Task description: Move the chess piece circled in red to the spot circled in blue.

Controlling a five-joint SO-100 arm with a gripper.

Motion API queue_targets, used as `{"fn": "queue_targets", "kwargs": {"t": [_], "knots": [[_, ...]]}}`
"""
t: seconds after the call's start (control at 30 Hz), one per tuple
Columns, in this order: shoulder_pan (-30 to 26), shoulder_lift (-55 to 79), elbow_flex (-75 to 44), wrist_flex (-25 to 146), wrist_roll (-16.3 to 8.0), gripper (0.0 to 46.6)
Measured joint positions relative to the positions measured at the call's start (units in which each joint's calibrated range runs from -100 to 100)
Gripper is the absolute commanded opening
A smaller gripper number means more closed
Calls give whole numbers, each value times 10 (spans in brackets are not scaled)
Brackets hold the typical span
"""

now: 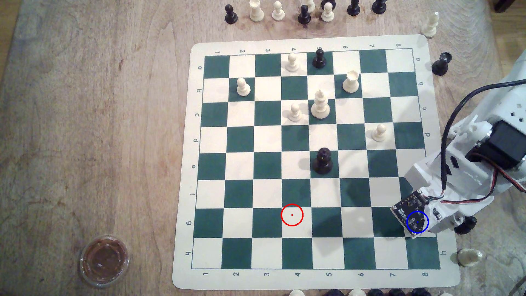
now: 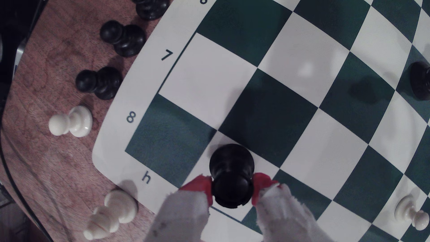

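The chess piece (image 2: 231,163), a small glossy black rook, stands upright on a cream square (image 2: 261,164) in the board's corner, beside the green h8 square. My gripper (image 2: 232,189) is shut on its round head, a red-padded finger (image 2: 200,186) pressing on each side. In the exterior view my white arm (image 1: 455,182) reaches over that corner. The wrist's black circuit board (image 1: 410,210) covers the spot under the blue ring (image 1: 417,222), hiding the rook there. The red-ringed cream square (image 1: 292,215) holds no piece.
A taller black piece (image 1: 323,160) stands mid-board, with several cream pieces (image 1: 320,105) farther up. Off the mat near my arm are a black pawn (image 1: 465,224) and a cream piece (image 1: 468,257). Pieces line the table's far edge; a lidded cup (image 1: 104,260) sits at the exterior view's lower left.
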Motion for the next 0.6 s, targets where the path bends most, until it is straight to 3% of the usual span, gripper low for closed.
{"fn": "queue_targets", "kwargs": {"t": [0.33,0.5,0.57,0.6], "knots": [[-14,0,13,14,0,8],[-18,0,13,14,-2,99],[-18,0,13,14,-2,170],[-18,0,13,14,-2,228]]}}
